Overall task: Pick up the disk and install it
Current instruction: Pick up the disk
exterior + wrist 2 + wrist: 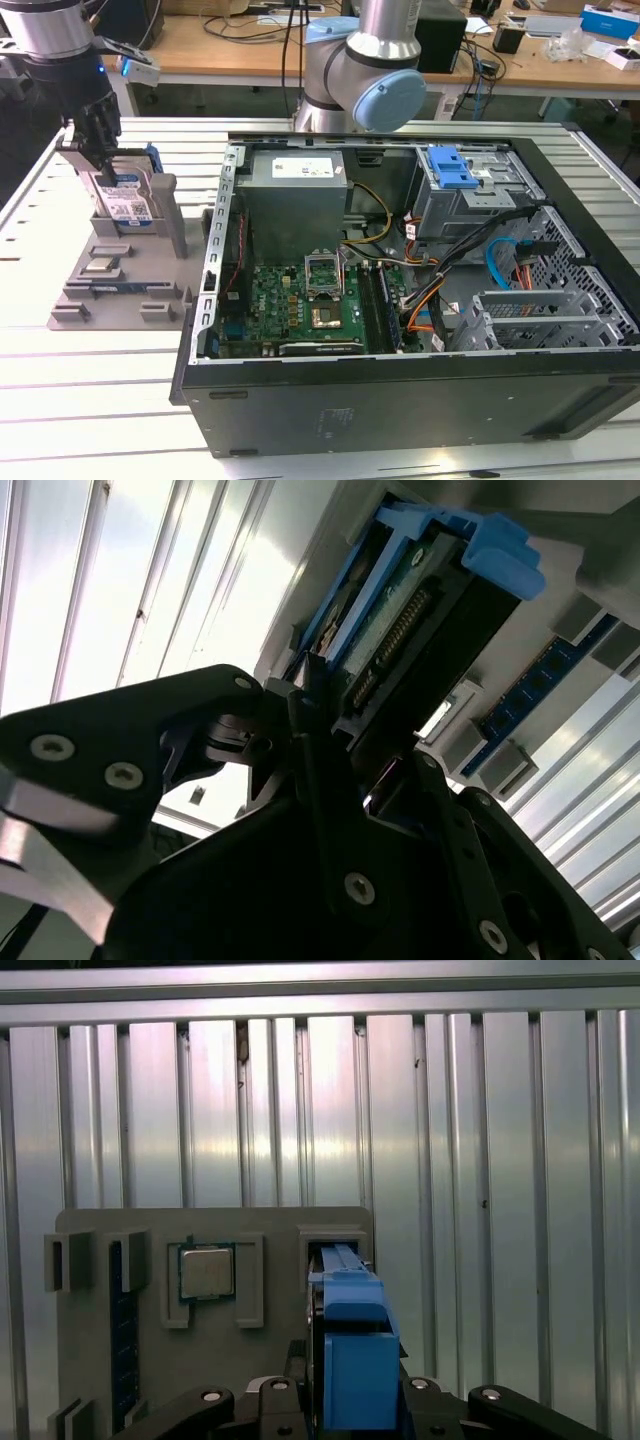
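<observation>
The open computer case fills most of the slatted metal table, towards the exterior view's right. Right beside it, on that view's left, sits a grey holder tray. The gripper is down over the tray, its fingers closed narrow on the top edge of the disk, which stands upright in the tray's slot. Near the disk, the small square chip lies flat in its own recess in the tray.
</observation>
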You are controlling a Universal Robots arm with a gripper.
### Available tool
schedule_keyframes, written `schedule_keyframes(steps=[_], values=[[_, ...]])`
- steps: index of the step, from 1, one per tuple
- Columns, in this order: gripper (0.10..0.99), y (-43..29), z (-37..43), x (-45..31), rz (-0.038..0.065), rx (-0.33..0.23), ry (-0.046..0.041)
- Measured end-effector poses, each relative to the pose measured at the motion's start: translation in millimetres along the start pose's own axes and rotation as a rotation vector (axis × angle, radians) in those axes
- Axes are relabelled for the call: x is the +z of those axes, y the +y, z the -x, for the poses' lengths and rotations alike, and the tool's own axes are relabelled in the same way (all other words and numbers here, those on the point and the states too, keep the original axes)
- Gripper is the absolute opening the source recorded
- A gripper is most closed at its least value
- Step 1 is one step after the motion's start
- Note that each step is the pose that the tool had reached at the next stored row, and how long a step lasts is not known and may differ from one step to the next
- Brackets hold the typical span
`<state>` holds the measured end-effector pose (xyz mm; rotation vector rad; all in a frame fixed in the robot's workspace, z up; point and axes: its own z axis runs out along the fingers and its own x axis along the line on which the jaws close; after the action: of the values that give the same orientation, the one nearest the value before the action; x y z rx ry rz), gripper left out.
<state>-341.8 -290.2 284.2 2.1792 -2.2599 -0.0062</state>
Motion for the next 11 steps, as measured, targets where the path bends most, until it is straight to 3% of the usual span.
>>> schedule_keyframes(steps=[11], values=[[0.365, 0.0, 0.0, -2.0, 0.0, 0.0, 0.0011]])
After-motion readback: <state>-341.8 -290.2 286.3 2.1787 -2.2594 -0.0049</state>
